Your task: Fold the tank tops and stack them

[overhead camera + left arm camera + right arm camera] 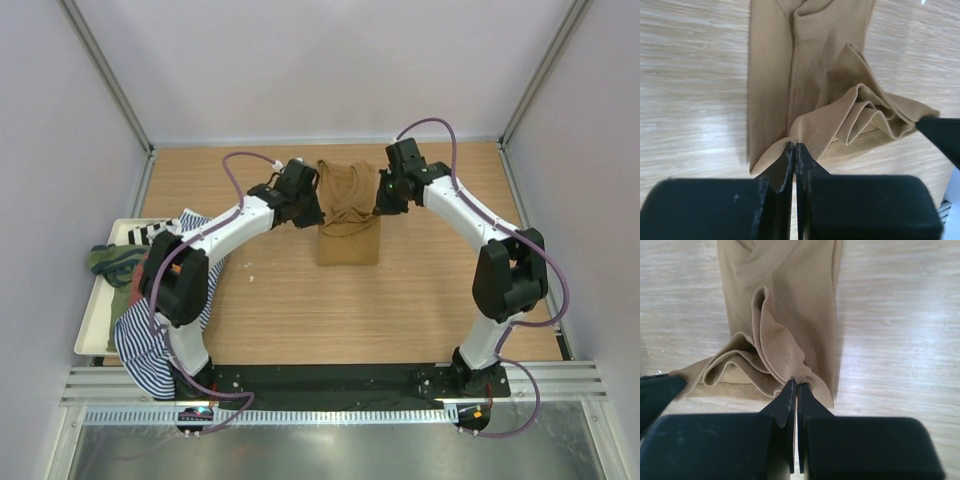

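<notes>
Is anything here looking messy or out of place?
Yes. At the left, the navy-white striped cloth top hangs out over the white tray's near edge. The tan ribbed tank top in the middle is simply mid-fold.

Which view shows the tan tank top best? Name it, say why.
Top external: nearly the whole tan tank top shows, with its outline. Each wrist view shows only the pinched, bunched end and part of the body.

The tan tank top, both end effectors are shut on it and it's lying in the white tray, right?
Not quite. The left end effector and right end effector are both shut on the tan tank top, but it lies on the wooden table, not in the white tray, as the top external view shows.
</notes>
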Action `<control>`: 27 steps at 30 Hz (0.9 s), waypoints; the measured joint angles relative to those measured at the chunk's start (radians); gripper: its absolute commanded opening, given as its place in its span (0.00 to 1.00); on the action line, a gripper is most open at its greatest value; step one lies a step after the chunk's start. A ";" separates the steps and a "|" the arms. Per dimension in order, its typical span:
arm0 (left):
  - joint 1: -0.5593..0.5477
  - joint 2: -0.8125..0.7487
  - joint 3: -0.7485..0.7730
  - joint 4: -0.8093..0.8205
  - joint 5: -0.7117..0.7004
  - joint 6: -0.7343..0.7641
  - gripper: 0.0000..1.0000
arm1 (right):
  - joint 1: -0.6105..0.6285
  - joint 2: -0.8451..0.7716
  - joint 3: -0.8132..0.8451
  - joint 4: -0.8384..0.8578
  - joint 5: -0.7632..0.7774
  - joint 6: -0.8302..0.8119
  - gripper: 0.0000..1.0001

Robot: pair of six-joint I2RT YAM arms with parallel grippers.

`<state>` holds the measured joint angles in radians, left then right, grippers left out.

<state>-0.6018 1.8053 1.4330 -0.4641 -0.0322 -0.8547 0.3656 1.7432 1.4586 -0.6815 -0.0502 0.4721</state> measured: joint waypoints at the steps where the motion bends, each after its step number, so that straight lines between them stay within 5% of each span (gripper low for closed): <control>1: 0.006 0.019 0.012 -0.002 0.003 0.000 0.00 | -0.002 0.017 0.021 0.000 0.000 0.000 0.01; 24: 0.108 0.251 0.215 -0.020 0.097 0.021 0.00 | -0.050 0.261 0.220 0.000 -0.006 0.008 0.02; 26: 0.122 0.293 0.238 -0.017 0.109 0.021 0.03 | -0.059 0.297 0.242 0.018 -0.017 0.017 0.18; 27: 0.129 0.314 0.251 -0.014 0.115 0.021 0.18 | -0.065 0.319 0.257 0.026 -0.024 0.024 0.30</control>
<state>-0.4725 2.1189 1.6836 -0.4786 0.0830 -0.8333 0.3008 2.0624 1.7153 -0.6559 -0.0746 0.4961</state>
